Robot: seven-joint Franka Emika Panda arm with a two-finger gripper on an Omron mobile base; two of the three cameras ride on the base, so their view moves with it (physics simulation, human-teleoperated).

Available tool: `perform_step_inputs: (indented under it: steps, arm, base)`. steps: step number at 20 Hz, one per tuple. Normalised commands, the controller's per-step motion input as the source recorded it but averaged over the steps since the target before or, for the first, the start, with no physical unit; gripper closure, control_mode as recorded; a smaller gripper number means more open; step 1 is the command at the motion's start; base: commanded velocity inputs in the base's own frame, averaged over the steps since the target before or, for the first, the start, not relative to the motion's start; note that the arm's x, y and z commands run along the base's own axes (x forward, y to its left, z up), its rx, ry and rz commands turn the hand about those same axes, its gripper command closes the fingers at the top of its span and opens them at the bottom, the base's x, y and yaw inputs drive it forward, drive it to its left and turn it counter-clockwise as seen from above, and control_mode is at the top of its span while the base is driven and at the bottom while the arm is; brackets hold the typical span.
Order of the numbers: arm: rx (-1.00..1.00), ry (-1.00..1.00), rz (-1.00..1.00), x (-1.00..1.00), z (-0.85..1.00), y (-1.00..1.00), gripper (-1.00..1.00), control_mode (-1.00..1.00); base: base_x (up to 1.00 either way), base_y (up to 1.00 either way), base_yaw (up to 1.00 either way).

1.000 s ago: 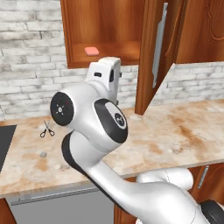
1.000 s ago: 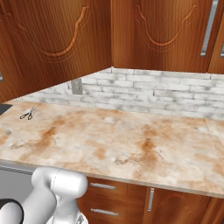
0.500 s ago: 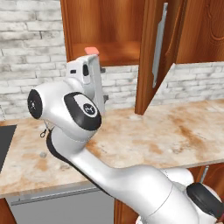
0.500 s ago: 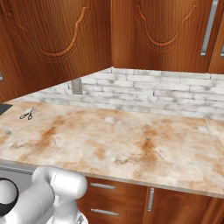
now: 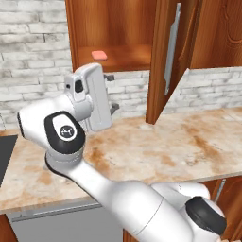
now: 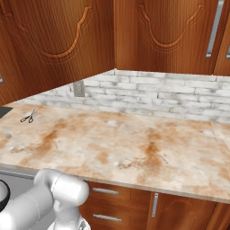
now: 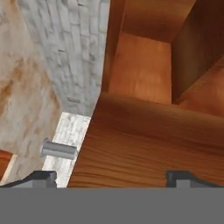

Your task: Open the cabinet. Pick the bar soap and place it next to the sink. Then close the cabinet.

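The cabinet (image 5: pixel 123 28) stands open, its door (image 5: pixel 160 61) swung out towards me with the long silver handle (image 5: pixel 172 47) facing right. Inside, on the bottom shelf near the left wall, the salmon-pink bar soap (image 5: pixel 99 55) lies flat. My gripper (image 5: pixel 112 92) hangs below that shelf in front of the brick wall, open, with nothing between its fingers. In the hand view my gripper (image 7: pixel 113 179) points at the open door's wooden inner face. A dark corner of the sink (image 5: pixel 4 156) shows at the far left, and also as the sink (image 6: pixel 3 111) in the right base view.
Small scissors (image 6: pixel 28 117) and a tiny grey lump (image 6: pixel 8 134) lie on the marbled counter (image 6: pixel 134 143) near the sink. A brick backsplash (image 6: pixel 148 96) runs behind it. Closed wooden wall cabinets (image 6: pixel 170 31) hang to the right. A short silver cylinder (image 7: pixel 59 149) juts out by the wall.
My arm has swung left, bringing the hand leftward and a little lower beneath the shelf. The soap and the door have stayed put. The gripper has stayed open.
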Motion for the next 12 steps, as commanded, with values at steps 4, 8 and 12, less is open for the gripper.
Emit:
perform_step_inputs:
  steps: [4,8,12]
  arm:
    - [-0.17,0.01,-0.35,0.0,0.0,-0.09,-1.0,-1.0]
    - [-0.15,0.04,-0.35,0.03,0.0,-0.01,-1.0,-1.0]
    - [-0.07,0.02,-0.31,0.01,0.0,-0.01,-1.0,-1.0]
  base:
    - [0.0,0.0,0.0]
    - [0.0,0.0,0.0]
    - [0.0,0.0,0.0]
